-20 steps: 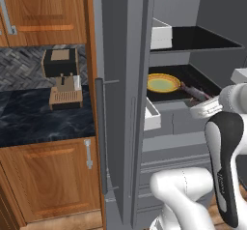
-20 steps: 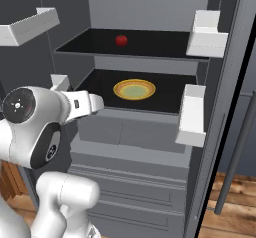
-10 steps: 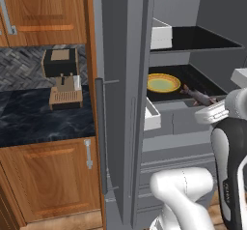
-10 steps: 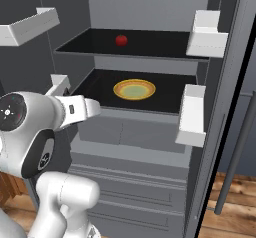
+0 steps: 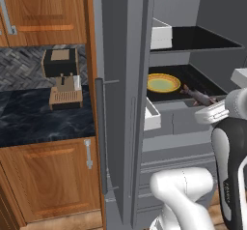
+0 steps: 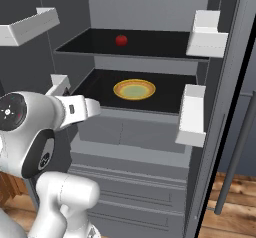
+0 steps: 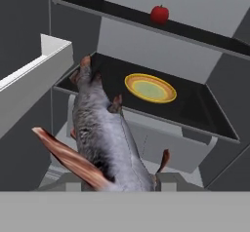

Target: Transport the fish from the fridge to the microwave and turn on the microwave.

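The fish is right in front of the hand camera, in the lower middle of the hand view. It rises up from the bottom edge, where the gripper's tips are, and its far end points at the lower black shelf. The tips show a little, one on each side of the fish. The fish seems to sit in the gripper, with the jaws partly closed on it.

In the left base view the fish is at the middle right, sticking out past the front edge of the lower shelf, just above the white end of the arm. The gripper is hard to make out there.

In the right base view the arm's white end is at the middle left, in front of the open fridge. The fish is hidden behind the arm there.

A round yellow plate lies on the lower shelf, well apart from the fish. A small red fruit sits on the upper shelf. White door bins hang at the right.

At the left of the left base view a dark coffee machine stands on a dark counter.
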Controlling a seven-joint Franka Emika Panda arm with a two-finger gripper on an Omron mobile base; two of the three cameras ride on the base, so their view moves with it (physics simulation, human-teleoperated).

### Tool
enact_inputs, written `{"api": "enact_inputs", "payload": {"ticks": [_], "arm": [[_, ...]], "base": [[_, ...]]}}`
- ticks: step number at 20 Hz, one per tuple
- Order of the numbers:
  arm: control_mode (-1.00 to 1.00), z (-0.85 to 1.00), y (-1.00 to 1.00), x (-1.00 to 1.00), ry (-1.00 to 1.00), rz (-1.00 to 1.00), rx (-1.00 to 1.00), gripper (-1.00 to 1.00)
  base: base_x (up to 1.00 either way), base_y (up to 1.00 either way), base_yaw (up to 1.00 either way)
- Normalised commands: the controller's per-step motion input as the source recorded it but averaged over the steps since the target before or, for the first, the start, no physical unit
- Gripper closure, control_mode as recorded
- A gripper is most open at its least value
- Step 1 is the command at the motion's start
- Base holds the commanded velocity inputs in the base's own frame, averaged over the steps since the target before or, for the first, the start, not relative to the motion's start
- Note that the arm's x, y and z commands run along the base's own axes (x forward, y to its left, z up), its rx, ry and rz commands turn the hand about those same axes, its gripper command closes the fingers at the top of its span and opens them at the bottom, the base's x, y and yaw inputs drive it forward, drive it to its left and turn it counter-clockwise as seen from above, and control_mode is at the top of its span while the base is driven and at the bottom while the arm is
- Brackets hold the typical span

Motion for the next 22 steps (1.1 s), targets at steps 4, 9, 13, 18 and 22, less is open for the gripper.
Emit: {"api": "enact_inputs", "payload": {"ticks": [4, 9, 13, 18, 22], "arm": [[1.00, 0.00, 0.00, 0.00, 0.00, 0.00, 0.00, 1.00], [1.00, 0.00, 0.00, 0.00, 0.00, 0.00, 0.00, 1.00], [1.00, 0.00, 0.00, 0.00, 0.00, 0.00, 0.00, 1.00], [1.00, 0.00, 0.00, 0.00, 0.00, 0.00, 0.00, 1.00], [1.00, 0.00, 0.00, 0.00, 0.00, 0.00, 0.00, 1.00]], "base": [[-0.28, 0.00, 0.00], [-0.53, 0.00, 0.00], [-0.54, 0.00, 0.00], [-0.52, 0.00, 0.00], [-0.45, 0.00, 0.00]]}}
